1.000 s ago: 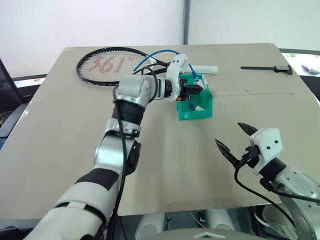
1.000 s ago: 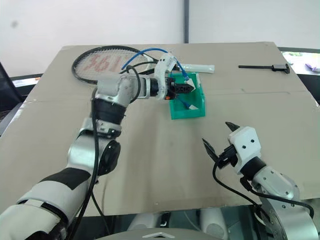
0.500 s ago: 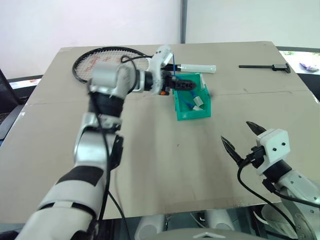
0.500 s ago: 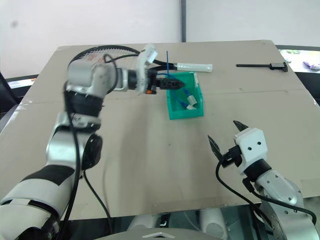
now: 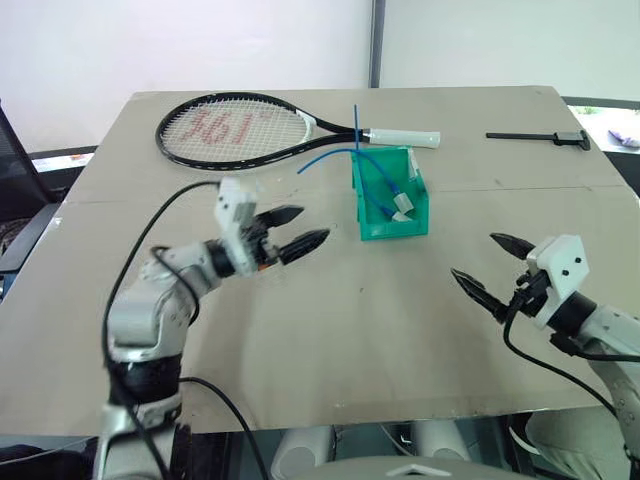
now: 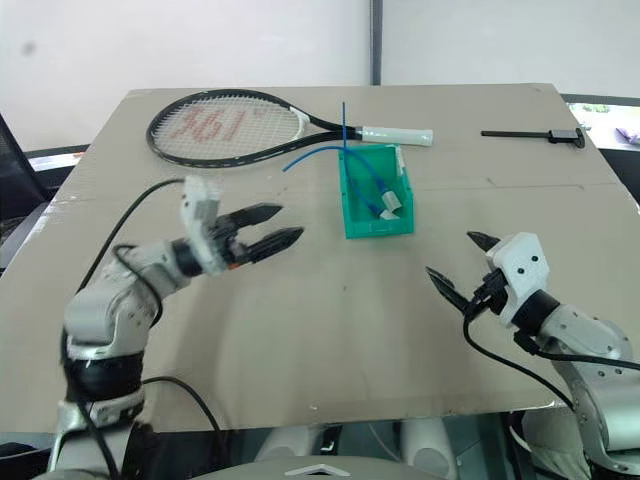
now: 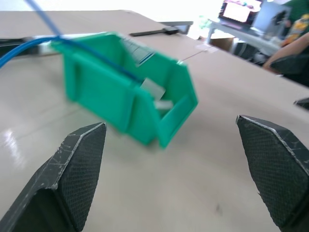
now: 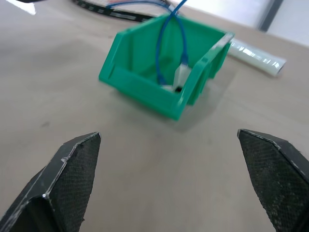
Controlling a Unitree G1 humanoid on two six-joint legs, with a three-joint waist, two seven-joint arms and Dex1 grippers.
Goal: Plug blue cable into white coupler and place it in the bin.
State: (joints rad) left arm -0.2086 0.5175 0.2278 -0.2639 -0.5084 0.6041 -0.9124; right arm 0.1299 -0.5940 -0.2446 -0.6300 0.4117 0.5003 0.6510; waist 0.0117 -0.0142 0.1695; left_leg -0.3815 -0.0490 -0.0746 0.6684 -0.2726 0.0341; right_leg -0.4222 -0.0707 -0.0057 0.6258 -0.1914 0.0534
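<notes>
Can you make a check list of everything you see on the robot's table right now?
Surface: tan table, a seam running across it.
Job's things: white coupler lies inside the green bin; blue cable runs from it over the bin's back rim.
Clutter: tennis racket behind the bin; black tool at the far right.
Grippers: left gripper open, empty, left of the bin; right gripper open, empty.
Cables: black wires along both arms.
Surroundings: white wall behind; a person's arm in the left wrist view.
</notes>
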